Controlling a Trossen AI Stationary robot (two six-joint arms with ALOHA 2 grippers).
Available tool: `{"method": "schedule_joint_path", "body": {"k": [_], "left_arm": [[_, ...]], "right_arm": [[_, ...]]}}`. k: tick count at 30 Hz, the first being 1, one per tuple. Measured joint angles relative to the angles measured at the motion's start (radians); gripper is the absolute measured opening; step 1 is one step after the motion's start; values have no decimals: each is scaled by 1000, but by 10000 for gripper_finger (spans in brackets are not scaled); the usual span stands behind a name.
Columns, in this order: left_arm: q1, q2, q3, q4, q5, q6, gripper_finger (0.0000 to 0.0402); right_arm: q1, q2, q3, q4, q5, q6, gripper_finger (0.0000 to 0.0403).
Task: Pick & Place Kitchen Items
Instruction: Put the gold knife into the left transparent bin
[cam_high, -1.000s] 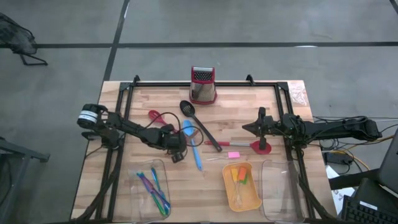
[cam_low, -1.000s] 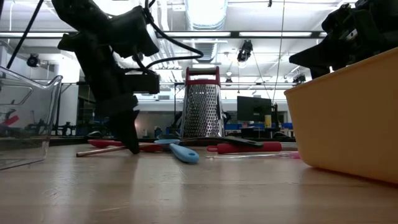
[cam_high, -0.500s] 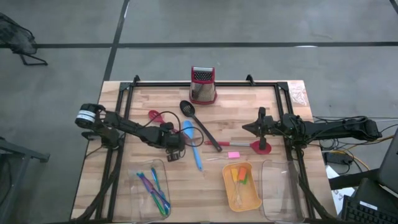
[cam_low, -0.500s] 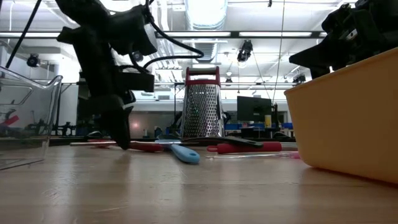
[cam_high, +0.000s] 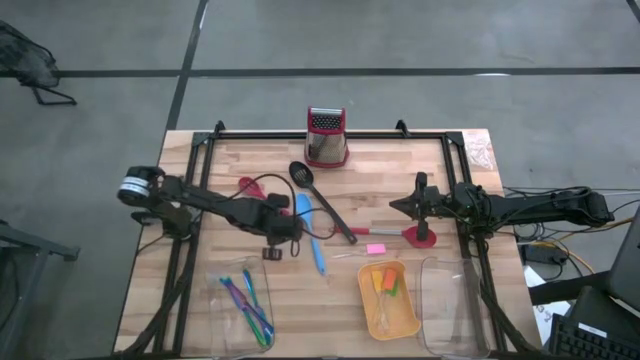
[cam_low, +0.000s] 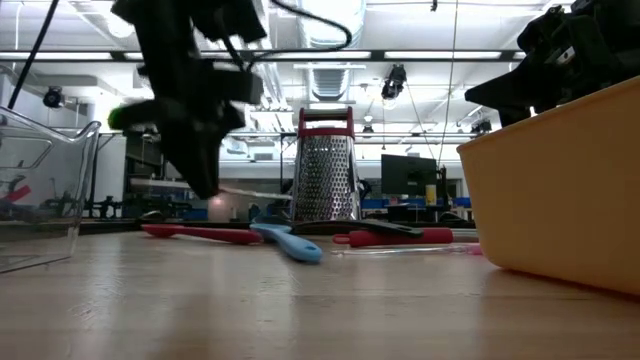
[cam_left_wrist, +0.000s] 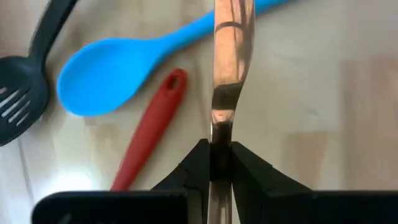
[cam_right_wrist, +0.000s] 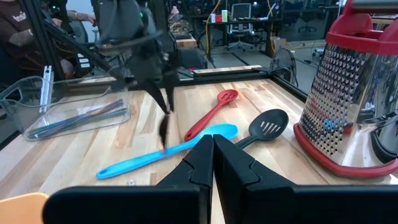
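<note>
My left gripper (cam_high: 275, 240) is above the table's middle left, shut on a thin, shiny copper-coloured utensil (cam_left_wrist: 230, 56). In the low view this utensil (cam_low: 255, 194) shows as a pale stick well above the tabletop. Below it lie a blue spoon (cam_high: 310, 235), a red slotted spoon (cam_high: 255, 187) and a black slotted spoon (cam_high: 318, 195), all flat on the wood. A red spatula (cam_high: 395, 233) and a pink piece (cam_high: 376, 248) lie farther right. My right gripper (cam_high: 418, 205) waits shut at the table's right. My left gripper pinches the copper-coloured utensil at its narrow neck (cam_left_wrist: 221, 134) between its two fingers. The fingers (cam_left_wrist: 196, 162) come from above, slanting down. The utensil runs on through the gap and its wider part sticks out past the fingertips. It is lifted clear of the table.
A metal grater (cam_high: 326, 137) with a red top stands at the far edge. Near the front edge are a clear tray (cam_high: 222, 292) holding thin coloured sticks, an orange tray (cam_high: 409, 318) with small pieces, and another clear tray (cam_high: 450, 300) at the right.
My left gripper has gone up from the tabletop and its wrist has rolled. The copper-coloured utensil, which lay flat on the wood left of the blue spoon, has come up with it and now hangs clear of the table.
</note>
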Motion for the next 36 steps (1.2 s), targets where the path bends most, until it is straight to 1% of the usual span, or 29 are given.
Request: {"method": "schedule_joint_path", "body": {"k": [3, 6, 11, 14, 17, 21, 23, 25, 27, 29, 32, 36], "left_arm": [[-23, -28, 52, -87, 39, 9, 45], [-69, -71, 99, -133, 66, 25, 45], [-194, -166, 158, -213, 108, 79, 45], [-281, -226, 160, -227, 123, 76, 46], [-379, -276, 139, -228, 143, 0, 46], [-522, -309, 114, -209, 154, -159, 46], [-596, -312, 113, -158, 151, -201, 46], [-675, -314, 106, -96, 121, -185, 46], [-735, -307, 91, -61, 79, -128, 46], [-778, -298, 65, -59, 6, -98, 46], [-804, -295, 12, -60, -98, -117, 49], [-807, -298, -60, -50, -108, -167, 53]], "right_arm": [[0, 0, 0, 0, 0, 0, 8], [0, 0, 0, 0, 0, 0, 8], [0, 0, 0, 0, 0, 0, 8], [0, 0, 0, 0, 0, 0, 8], [0, 0, 0, 0, 0, 0, 8], [0, 0, 0, 0, 0, 0, 8], [0, 0, 0, 0, 0, 0, 8], [0, 0, 0, 0, 0, 0, 8], [0, 0, 0, 0, 0, 0, 9], [0, 0, 0, 0, 0, 0, 8], [0, 0, 0, 0, 0, 0, 8], [0, 0, 0, 0, 0, 0, 9]]}}
